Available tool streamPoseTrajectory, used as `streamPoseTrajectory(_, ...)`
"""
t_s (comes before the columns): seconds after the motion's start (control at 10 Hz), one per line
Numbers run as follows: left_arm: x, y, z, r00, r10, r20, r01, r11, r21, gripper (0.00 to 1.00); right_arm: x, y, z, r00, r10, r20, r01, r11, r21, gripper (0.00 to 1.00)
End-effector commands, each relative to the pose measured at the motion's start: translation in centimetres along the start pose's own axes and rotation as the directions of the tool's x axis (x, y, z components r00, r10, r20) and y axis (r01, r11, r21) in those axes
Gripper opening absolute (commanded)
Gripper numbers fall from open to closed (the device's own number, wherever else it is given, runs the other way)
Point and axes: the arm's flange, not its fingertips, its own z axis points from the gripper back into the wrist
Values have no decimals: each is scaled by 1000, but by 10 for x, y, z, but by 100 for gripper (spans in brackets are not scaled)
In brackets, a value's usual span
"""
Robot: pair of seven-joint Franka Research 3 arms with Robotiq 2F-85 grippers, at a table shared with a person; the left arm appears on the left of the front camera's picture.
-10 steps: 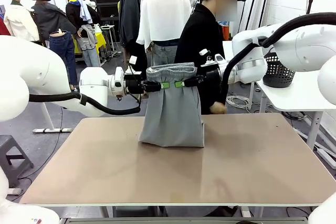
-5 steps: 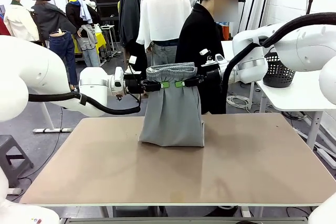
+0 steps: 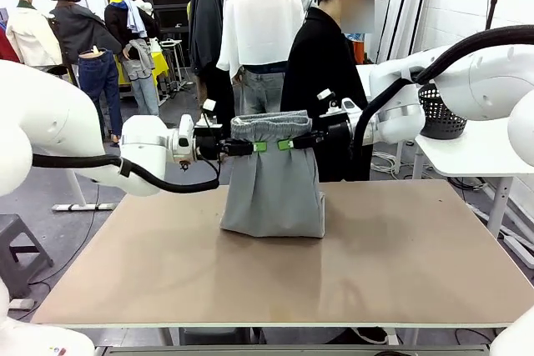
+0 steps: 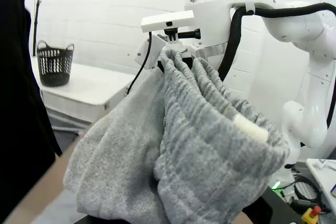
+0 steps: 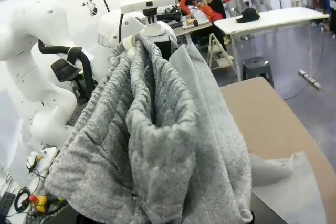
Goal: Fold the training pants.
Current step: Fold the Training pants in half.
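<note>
The light grey training pants (image 3: pixel 273 185) hang upright over the far middle of the table, their gathered waistband stretched between both grippers and their lower end bunched on the tabletop. My left gripper (image 3: pixel 254 147) is shut on the waistband's left end. From the other side my right gripper (image 3: pixel 287 144) is shut on the waistband's right end. Both wrist views look along the waistband: grey gathered fabric (image 4: pixel 199 129) fills the left wrist view, and the same cloth (image 5: pixel 157 145) covers my right fingers.
A person in black (image 3: pixel 321 64) stands just behind the pants at the table's far edge. A black perforated basket (image 3: pixel 439 112) sits on a white side table (image 3: pixel 467 152) at the right. The brown tabletop (image 3: pixel 275 277) lies bare toward me.
Both grippers have come down a little with the waistband, so more fabric rests on the table. The person's hand near the table edge has withdrawn.
</note>
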Motion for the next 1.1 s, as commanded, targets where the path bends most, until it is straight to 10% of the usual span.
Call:
streamPoseTrajectory(0.0,-14,-29,17,992,121,-28,-121,993,11,0,-19,15,4,998,-47,31,47,999,-1,0)
streamPoseTrajectory(1.0,-129,-11,35,878,477,-40,-478,877,-42,0,-128,7,-17,931,-357,75,358,934,9,0)
